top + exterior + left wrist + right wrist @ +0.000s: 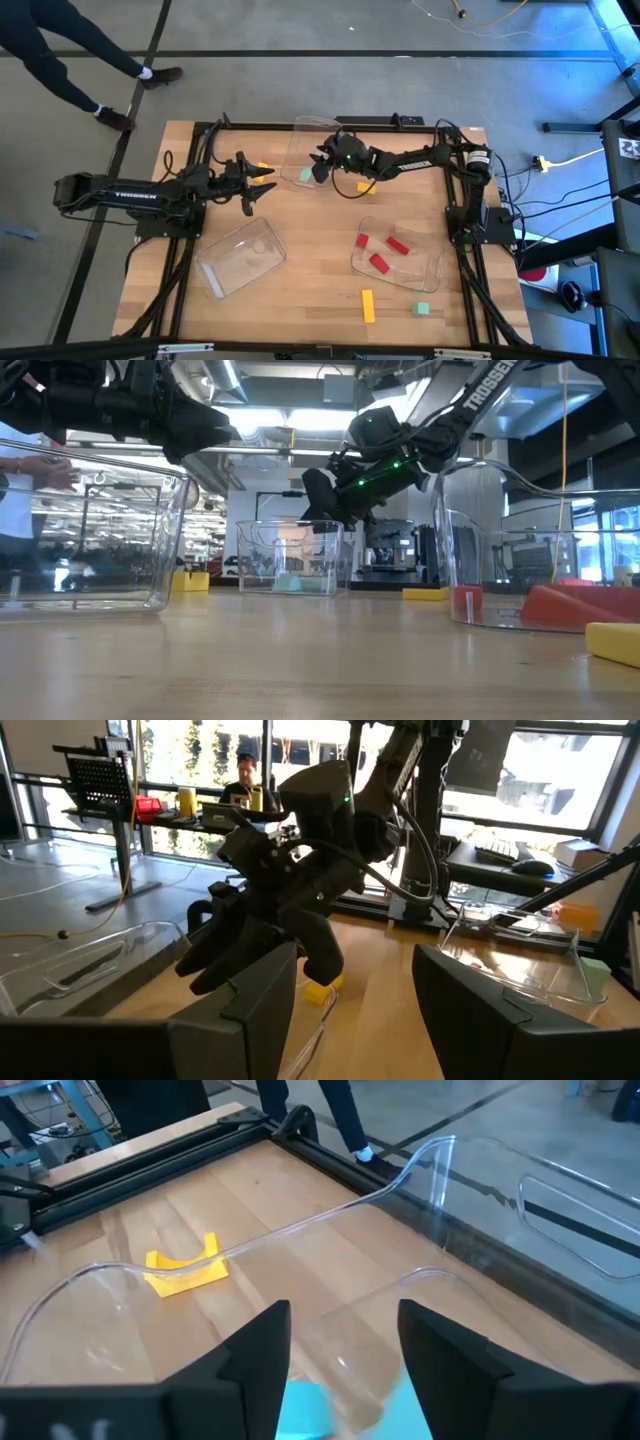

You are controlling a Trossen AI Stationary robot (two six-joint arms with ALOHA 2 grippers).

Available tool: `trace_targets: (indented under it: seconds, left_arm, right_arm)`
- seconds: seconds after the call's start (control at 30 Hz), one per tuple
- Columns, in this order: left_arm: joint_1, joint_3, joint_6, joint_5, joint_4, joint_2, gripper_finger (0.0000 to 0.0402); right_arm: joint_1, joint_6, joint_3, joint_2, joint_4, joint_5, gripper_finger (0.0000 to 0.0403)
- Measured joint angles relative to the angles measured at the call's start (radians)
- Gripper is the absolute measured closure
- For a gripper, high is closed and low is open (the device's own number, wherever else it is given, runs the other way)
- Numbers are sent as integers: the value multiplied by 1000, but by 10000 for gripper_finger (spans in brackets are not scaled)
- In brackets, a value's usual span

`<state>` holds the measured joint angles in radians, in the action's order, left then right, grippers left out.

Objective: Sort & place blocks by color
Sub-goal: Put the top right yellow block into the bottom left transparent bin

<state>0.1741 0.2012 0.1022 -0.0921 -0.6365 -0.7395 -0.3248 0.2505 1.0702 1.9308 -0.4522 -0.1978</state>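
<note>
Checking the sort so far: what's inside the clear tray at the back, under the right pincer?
One mint green block lies inside the back tray, just below the right pincer, whose fingers are apart. Another mint green block shows between the fingers.

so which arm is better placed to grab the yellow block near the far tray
Right. The right gripper hangs over the far tray, with the yellow block beside that arm; the left gripper sits farther away.

Two black jointed arms, white lettering, green indicator light
</note>
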Motion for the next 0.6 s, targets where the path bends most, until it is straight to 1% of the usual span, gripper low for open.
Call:
trace_targets:
  seconds: [0.17,0.23,0.37,0.47,0.53,0.6]
  left_arm:
    - [0,0,0,0,0,0,207]
    - [0,0,0,0,0,0,207]
    - [0,0,-2,1,5,0,207]
    - [0,0,-3,1,27,0,207]
    - [0,0,-2,6,25,0,207]
    - [-1,0,0,7,24,0,207]
  right_arm:
    - [0,-75,0,-38,37,13,213]
    - [0,-120,0,-84,76,13,212]
    - [12,-188,-16,-196,222,9,211]
    - [42,-200,-101,-289,229,8,211]
    - [67,-186,-189,-355,186,9,211]
    - [93,-163,-289,-415,105,15,211]
